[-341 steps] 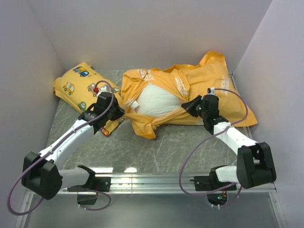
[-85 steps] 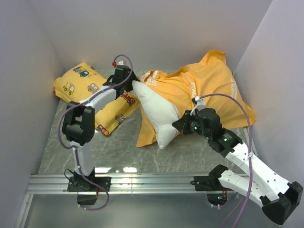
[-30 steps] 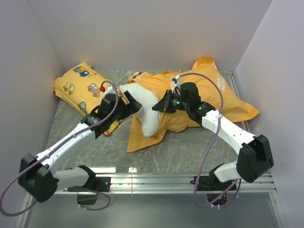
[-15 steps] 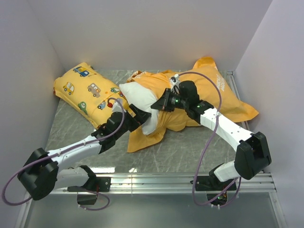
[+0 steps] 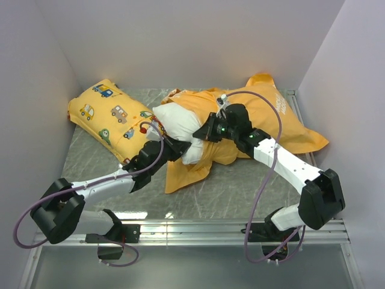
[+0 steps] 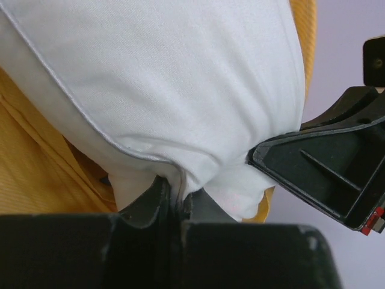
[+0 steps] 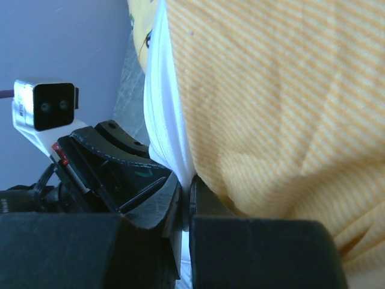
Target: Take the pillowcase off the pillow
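My left pincer [image 6: 175,194] is clamped tight on a corner of the plump white pillow [image 6: 168,78], which lies half out of the orange fabric pillowcase [image 5: 298,129] on the grey marbled counter [image 5: 240,192]. My right pincer [image 7: 185,201] is closed on the pillowcase's edge.

top: high, near side, looking down | wrists: close, sharing pillow [image 6: 180,90]

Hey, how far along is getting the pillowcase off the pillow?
Partly done: one end of the pillow pokes out of the pillowcase; the rest is inside. In hand: the left gripper is shut on the pillow's exposed corner, and the right gripper pinches the case at its opening. Left: draw the pillow fully free.
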`<state>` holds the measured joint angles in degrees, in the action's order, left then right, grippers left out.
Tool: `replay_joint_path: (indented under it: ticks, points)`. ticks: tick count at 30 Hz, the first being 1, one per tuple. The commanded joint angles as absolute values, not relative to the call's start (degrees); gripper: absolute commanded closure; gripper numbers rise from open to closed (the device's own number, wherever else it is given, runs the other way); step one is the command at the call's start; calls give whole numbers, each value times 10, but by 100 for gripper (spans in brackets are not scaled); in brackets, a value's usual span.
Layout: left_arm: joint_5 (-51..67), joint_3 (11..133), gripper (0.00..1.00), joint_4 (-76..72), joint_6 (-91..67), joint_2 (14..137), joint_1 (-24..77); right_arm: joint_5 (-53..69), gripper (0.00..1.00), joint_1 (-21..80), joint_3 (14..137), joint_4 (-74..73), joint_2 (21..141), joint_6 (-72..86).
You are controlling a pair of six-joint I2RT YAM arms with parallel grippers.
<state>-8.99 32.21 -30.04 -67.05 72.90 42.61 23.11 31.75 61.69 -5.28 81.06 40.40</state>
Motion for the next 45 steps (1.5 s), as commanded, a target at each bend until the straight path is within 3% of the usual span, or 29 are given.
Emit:
replay_joint_path:
  ticks: [1, 3, 4, 6, 9, 19, 30, 35, 38, 41, 42, 45]
  points:
    - [-109, 370, 100, -291, -651, 730, 432, 241, 99, 338, 650, -54, 766, 374]
    - [-130, 374, 100, -245, -662, 718, 434, 192, 83, 338, 658, -81, 750, 339]
    - [-137, 377, 100, -233, -664, 713, 434, 175, 64, 338, 664, -102, 742, 329]
    - [-154, 383, 100, -201, -662, 702, 438, 129, 45, 340, 671, -133, 713, 300]
    - [-170, 418, 100, -141, -656, 701, 439, 54, 32, 341, 669, -169, 672, 279]
    - [-205, 533, 100, -23, -622, 702, 446, -101, 19, 339, 520, -177, 542, 280]
    - [-224, 614, 100, 64, -593, 685, 446, -135, 15, 338, 470, -122, 591, 266]
    - [-245, 631, 100, 90, -580, 663, 444, -143, 14, 337, 464, -91, 609, 263]
    - [-243, 643, 100, 98, -571, 659, 440, -145, 18, 335, 467, -74, 611, 263]
    - [-248, 659, 100, 112, -564, 659, 439, -151, 35, 333, 478, -69, 614, 263]
    - [-250, 663, 100, 112, -563, 658, 439, -156, 52, 333, 484, -71, 616, 263]
    - [-251, 674, 100, 116, -555, 652, 434, -167, 85, 327, 491, -79, 619, 263]
